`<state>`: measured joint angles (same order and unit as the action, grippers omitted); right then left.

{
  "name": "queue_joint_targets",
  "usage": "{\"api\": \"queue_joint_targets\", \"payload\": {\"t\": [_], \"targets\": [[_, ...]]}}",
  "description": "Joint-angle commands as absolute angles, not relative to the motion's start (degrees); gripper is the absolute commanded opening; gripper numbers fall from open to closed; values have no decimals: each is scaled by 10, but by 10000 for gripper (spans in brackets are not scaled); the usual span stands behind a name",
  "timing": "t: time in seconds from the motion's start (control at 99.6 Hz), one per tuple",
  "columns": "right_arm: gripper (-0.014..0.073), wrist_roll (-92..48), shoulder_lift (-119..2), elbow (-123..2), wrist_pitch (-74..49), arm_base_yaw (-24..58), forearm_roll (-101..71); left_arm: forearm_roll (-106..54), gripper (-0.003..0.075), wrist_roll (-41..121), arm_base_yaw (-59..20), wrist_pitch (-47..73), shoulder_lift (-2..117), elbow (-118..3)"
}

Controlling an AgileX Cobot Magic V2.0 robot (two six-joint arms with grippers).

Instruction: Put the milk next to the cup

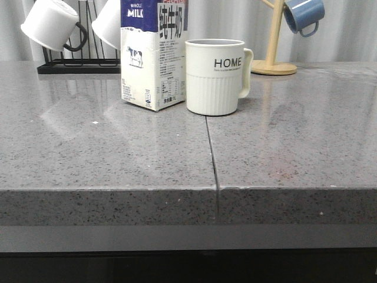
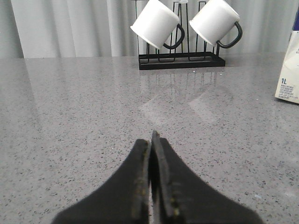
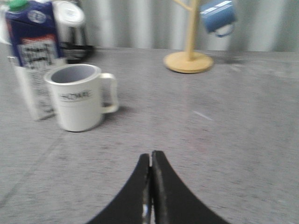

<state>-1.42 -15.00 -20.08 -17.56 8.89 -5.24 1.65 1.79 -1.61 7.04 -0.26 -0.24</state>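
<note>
- The milk carton (image 1: 154,53) stood upright on the grey worktop (image 1: 118,159), just left of the HOME mug (image 1: 215,76) and slightly farther back; whether the two touched could not be told, though they sat very close.
- Both pincers were clenched on nothing: the left pincer (image 2: 150,140) hung over bare worktop well left of the carton, and the right pincer (image 3: 150,161) hovered nearer than the mug and to its right.
- Judged from this, the placing looked done (little was left but to stay clear).
- The main risk was an arm swinging through the pair; the tall carton would likely tip first.
- A knock to the mug's handle (image 1: 247,71), which pointed right, could spin it away from the carton.
- The right wrist view was blurred, so distance there was hard to judge.
</note>
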Motion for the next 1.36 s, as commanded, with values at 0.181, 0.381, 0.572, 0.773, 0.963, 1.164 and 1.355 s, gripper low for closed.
{"api": "queue_joint_targets", "payload": {"t": [0.181,0.381,0.572,0.773,0.963,1.164,1.355], "targets": [[-36,-12,-111,-120,-25,19,-25,15,-20,13,-15,28,-18,23],[-36,4,-54,-50,0,-6,-15,15,-20,13,-15,28,-18,23],[-36,50,18,12,12,-6,5,15,-20,13,-15,28,-18,23],[-36,49,17,11,4,-5,11,15,-20,13,-15,28,-18,23],[-36,49,17,11,4,-5,11,15,-20,13,-15,28,-18,23],[-36,49,17,11,4,-5,11,15,-20,13,-15,28,-18,23],[-36,49,17,11,4,-5,11,15,-21,13,-15,28,-18,23]]}}
